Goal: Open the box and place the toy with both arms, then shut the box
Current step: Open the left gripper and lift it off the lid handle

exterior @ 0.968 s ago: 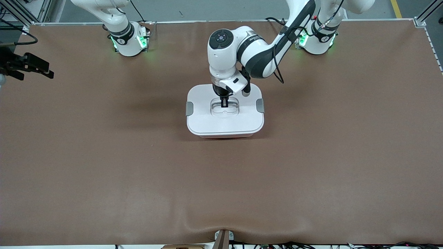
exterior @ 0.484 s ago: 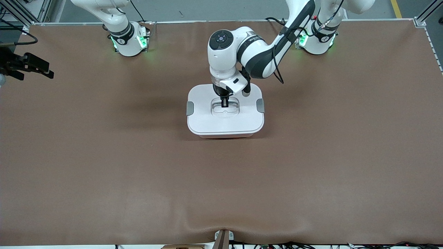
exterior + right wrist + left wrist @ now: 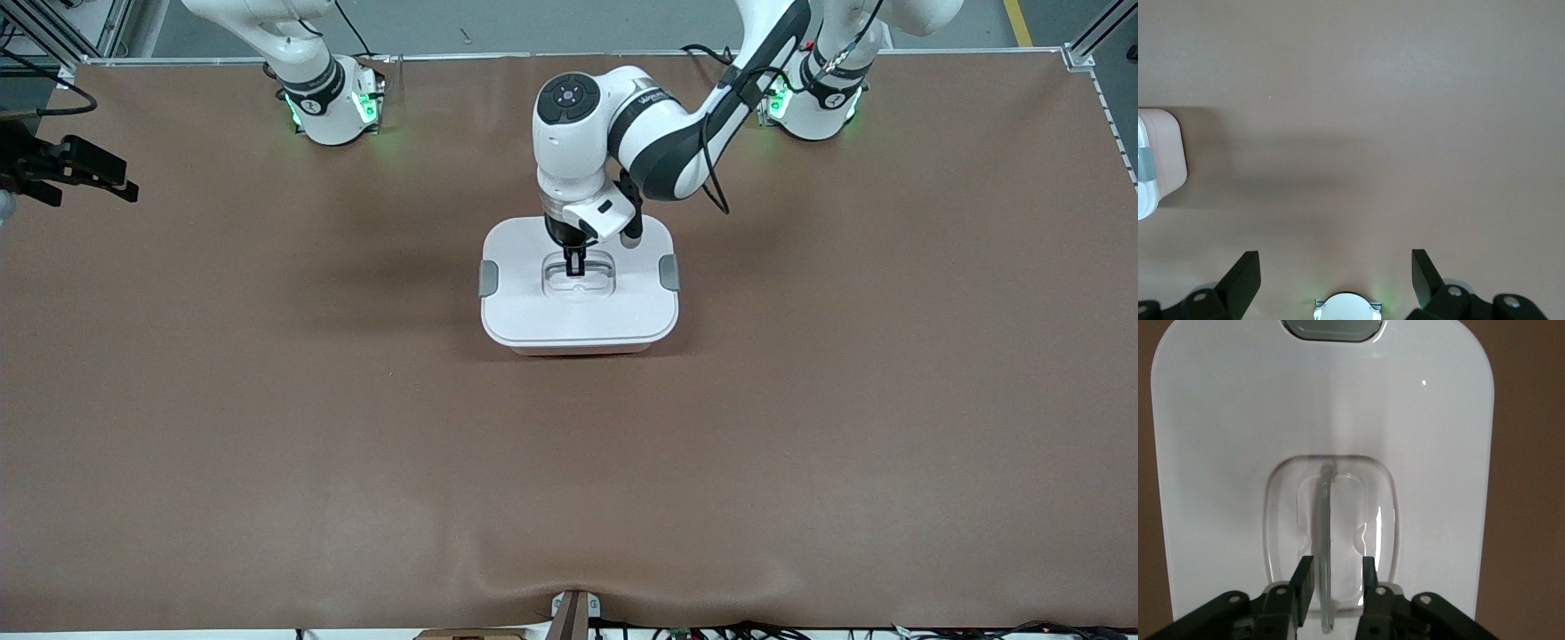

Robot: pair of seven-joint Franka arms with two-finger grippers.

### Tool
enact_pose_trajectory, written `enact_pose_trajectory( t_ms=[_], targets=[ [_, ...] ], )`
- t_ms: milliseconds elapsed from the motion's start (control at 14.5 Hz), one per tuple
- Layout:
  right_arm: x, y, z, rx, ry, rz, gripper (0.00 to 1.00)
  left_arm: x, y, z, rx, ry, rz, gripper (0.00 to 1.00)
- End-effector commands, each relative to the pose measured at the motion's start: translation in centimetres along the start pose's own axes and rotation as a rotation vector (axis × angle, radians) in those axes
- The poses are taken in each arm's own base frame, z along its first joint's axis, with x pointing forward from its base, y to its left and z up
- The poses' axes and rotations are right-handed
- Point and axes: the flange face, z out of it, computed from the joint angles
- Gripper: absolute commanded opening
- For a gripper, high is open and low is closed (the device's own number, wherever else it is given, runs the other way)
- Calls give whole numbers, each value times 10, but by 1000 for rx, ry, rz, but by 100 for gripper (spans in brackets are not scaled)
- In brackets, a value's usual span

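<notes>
- Box [image 3: 578, 293] lidded on counter [image 3: 800, 427]; toy unseen.
- Left tool [image 3: 1331, 577] astride lid handle [image 3: 1325, 540], slightly spread.
- Right tool [image 3: 1335, 277] spread wide, waiting over bare counter.

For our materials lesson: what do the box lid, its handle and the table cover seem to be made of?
Lid: glossy white plastic, by its sharp highlight. Handle: translucent grey plastic, probably; the left gripper straddles it, open. Table cover: matte brown sheet, perhaps paper or vinyl; it ripples at the edge.
</notes>
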Motion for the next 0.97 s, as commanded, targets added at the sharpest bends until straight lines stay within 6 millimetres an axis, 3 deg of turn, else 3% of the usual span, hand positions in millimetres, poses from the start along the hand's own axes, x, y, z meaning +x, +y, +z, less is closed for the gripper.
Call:
enact_pose_trajectory(
  t_ms=[0,207,415,691,899],
  targets=[
    [-3,0,-4,4,2,-2,100,3,10,-33,-32,18,45,100],
    [-2,-2,-4,3,1,-5,100,17,32,-57,-35,31,109,100],
    [-3,1,-4,4,-3,-1,100,56,67,-89,-42,39,141,100],
    [-3,1,-3,5,-6,-1,100,127,108,-123,7,57,241,100],
    [-1,-1,-1,18,-6,-4,100,180,137,-136,45,21,328,100]
  ],
)
